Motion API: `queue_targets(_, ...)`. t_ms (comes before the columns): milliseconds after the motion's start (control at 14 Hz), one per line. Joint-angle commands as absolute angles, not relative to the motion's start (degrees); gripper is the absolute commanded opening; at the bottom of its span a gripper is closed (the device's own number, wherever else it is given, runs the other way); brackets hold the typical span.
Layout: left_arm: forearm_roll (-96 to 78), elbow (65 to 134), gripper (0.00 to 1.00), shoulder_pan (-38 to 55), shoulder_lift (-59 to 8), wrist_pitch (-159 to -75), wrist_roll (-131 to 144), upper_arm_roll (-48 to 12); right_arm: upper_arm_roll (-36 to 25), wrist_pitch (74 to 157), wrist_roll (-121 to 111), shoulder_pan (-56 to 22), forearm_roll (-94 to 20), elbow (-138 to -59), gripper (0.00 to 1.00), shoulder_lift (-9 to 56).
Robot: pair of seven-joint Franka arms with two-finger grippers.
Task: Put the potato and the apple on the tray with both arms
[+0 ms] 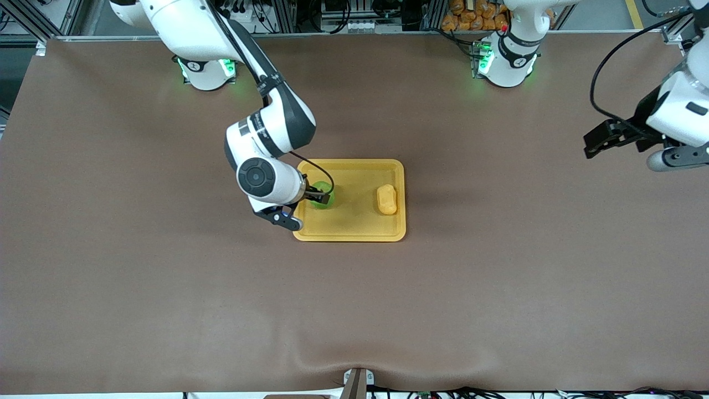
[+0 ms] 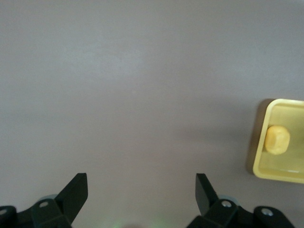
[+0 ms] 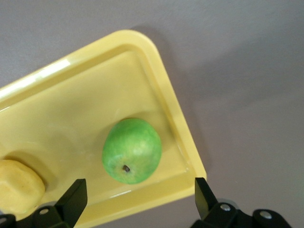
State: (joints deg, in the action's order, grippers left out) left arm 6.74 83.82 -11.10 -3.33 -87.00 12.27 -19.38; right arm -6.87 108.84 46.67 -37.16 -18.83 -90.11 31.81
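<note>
A brown mat covers my table (image 1: pixel 166 288), with the tray (image 1: pixel 354 230) at its middle. I see the apple (image 3: pixel 132 150) lying in the tray toward the right arm's end, and the potato (image 1: pixel 386 199) in the tray toward the left arm's end, well apart. My right gripper (image 1: pixel 321 195) hangs over the apple, jaws spread wide, not touching it. My left gripper (image 2: pixel 141 190) waits over bare mat at the left arm's end, jaws also apart.
</note>
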Motion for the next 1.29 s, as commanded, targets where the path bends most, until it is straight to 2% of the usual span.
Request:
queue_targets(0, 6.33, 84.11, 1.00, -12.22, -2.29, -84.30, 10.11, -19.42, -7.12, 106.00, 47.11, -35.95, -18.19, -88.59, 1.00, 30.77)
queue_targets(286, 5.63, 84.29, 1.00, -12.31, -0.71, -83.94, 9.93, -19.25, -7.03, 101.00, 47.11, -32.00, -16.45, -89.12, 1.00, 25.68)
queue_targets(714, 5.54, 87.62, 1.00, -1.51, 3.86, -82.18, 7.03, -7.57, -6.59, 94.14, 44.23, -25.41, -12.92, -89.21, 1.00, 19.34)
queue_targets(1214, 2.64, 92.99, 1.00, 1.67, 8.35, -82.18, 8.17, -4.83, -6.24, 87.37, 30.43, -17.06, -12.48, -89.12, 1.00, 12.66)
